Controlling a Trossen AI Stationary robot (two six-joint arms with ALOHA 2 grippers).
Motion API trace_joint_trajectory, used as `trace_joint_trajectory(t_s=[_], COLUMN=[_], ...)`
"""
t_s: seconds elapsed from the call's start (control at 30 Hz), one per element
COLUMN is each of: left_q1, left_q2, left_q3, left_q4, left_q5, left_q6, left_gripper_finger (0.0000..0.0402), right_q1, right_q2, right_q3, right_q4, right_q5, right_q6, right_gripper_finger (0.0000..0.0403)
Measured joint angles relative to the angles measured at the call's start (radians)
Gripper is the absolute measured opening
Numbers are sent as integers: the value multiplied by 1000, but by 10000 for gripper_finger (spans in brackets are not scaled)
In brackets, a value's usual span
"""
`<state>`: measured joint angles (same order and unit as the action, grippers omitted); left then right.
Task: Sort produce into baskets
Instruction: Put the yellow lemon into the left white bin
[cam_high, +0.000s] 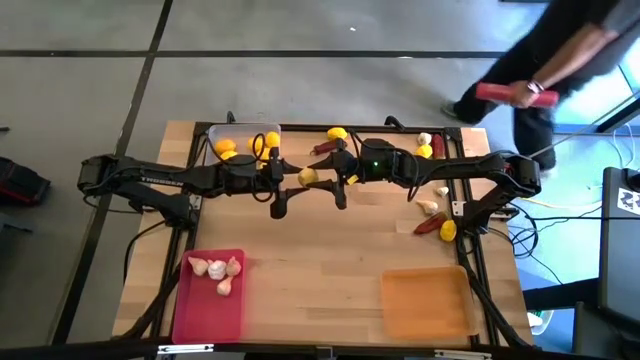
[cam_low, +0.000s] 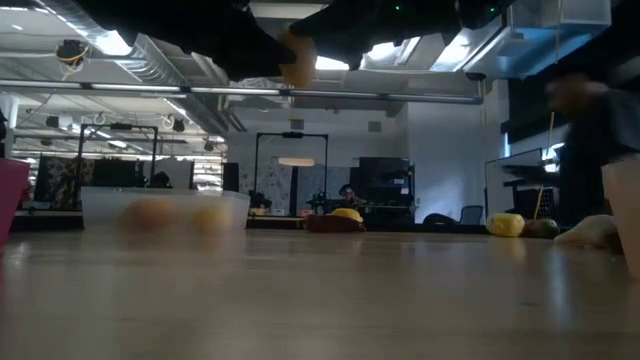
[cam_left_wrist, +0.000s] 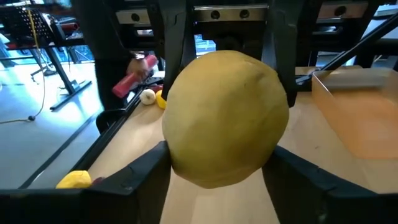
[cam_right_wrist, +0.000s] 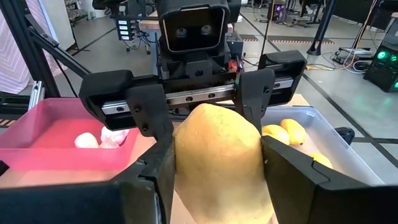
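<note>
- while both our claws meet mid-desk, the left claw (cam_high: 292, 178) and right claw (cam_high: 330, 180) clamp one shared lemon (cam_high: 307, 177), held aloft.
- done: garlic in pink basket (cam_high: 210, 310), lemons in clear basket (cam_high: 215, 135).
- left: orange basket (cam_high: 425, 300) bare; chilies and strays remain.

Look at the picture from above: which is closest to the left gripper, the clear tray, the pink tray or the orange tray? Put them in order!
From the left gripper, which meets the right gripper on a yellow lemon:
1. The clear squarish plastic tray, at the table's far left corner.
2. The long pink-red plastic tray, at the near left edge.
3. The orange plastic tray, at the near right.
</note>
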<state>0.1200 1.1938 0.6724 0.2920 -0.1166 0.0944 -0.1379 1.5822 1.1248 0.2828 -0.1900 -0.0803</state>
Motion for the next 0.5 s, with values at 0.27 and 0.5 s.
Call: trace_joint_trajectory(t_s=[0.27,0.5], left_q1=[1,0], left_q2=[0,-20], left_q3=[0,5], left_q4=[5,-49], left_q5=[-1,-27], left_q6=[4,-20], left_gripper_finger=[200,204], right_q1=[2,1], right_q2=[-1,-88], right_q3=[0,-1], right_q4=[-1,-137], right_q5=[31,103], right_q6=[19,1], right_gripper_finger=[239,305])
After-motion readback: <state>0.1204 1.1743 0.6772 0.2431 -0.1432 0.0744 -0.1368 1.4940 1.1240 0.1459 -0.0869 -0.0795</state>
